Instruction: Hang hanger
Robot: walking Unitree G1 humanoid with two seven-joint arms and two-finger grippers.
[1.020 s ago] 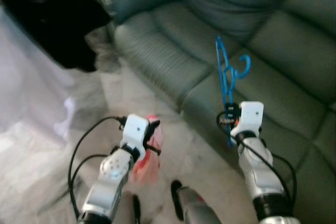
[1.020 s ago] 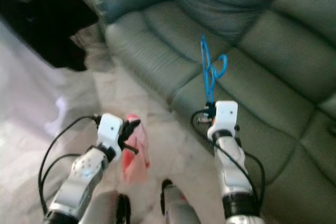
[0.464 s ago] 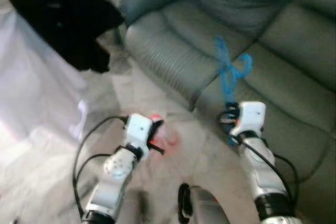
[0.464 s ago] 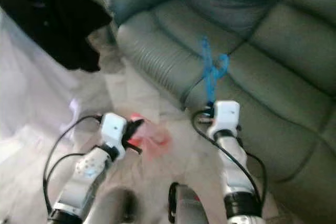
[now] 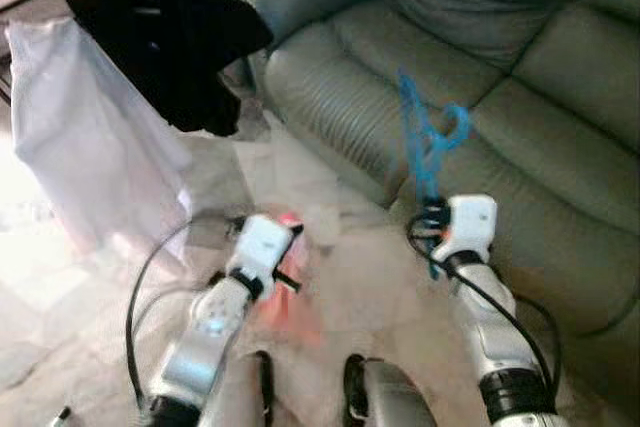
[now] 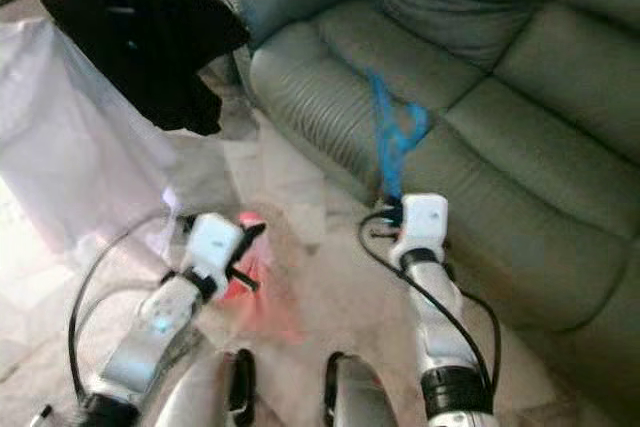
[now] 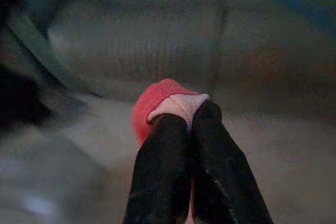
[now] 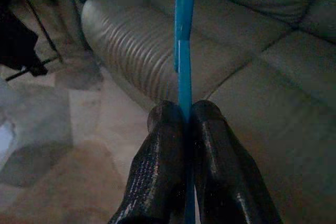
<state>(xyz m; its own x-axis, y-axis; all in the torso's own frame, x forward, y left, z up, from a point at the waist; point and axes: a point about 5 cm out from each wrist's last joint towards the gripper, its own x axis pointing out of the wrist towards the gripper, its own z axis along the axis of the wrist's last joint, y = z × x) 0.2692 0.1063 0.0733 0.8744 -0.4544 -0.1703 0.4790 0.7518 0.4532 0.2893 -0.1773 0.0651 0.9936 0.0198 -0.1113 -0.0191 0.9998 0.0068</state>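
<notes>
Blue hanger held up in the air over the front edge of the grey-green sofa, tip of one arm on top, hook out to the right. Pinched tight between the two black fingers of the right gripper, seen close up in the right wrist view as a thin blue strip running up from the fingertips. Left gripper closed on a pink and red cloth, low over the pale floor. Red edge of that cloth clearer in the left wrist view, blurred in the head views. Further off on the left, a black garment and a white sheet hanging side by side.
</notes>
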